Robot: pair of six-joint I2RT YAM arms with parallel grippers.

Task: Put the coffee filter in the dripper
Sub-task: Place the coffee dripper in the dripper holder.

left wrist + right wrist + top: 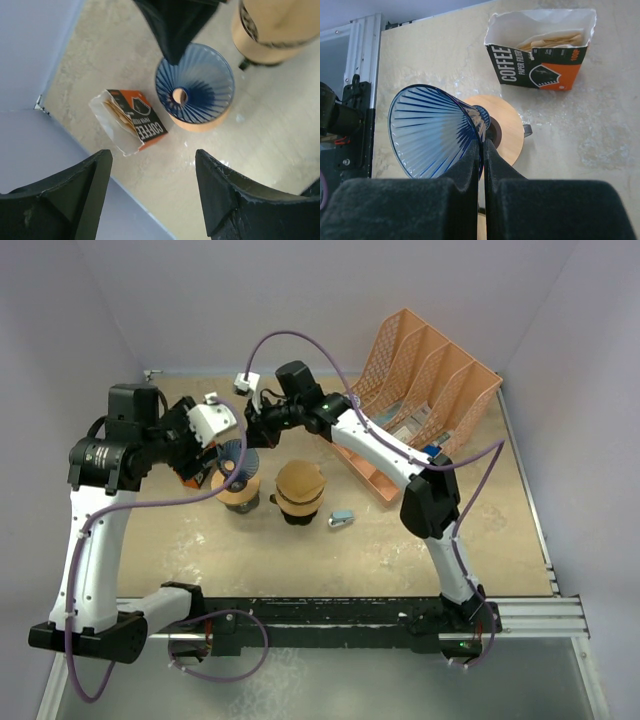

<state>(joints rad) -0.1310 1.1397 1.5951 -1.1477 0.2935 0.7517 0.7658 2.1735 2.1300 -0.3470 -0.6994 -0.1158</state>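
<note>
The blue ribbed glass dripper (197, 90) (427, 132) (240, 462) is held at a tilt above a round wooden base (507, 127). My right gripper (483, 145) is shut on the dripper's wall, one finger inside the cone and one outside. To the dripper's left lies an opened black-and-orange coffee filter box (129, 121) (540, 70), with brown paper coffee filters (120, 116) showing in its torn white mouth. My left gripper (152, 165) hangs open above the table, near the box, with nothing between its fingers. In the left wrist view the right gripper (174, 55) reaches down onto the dripper's rim.
A brown lidded pot (299, 490) (272, 30) stands just right of the dripper. A small blue and white object (341, 519) lies beside it. An orange file rack (420, 390) fills the back right. Grey walls enclose the table on three sides.
</note>
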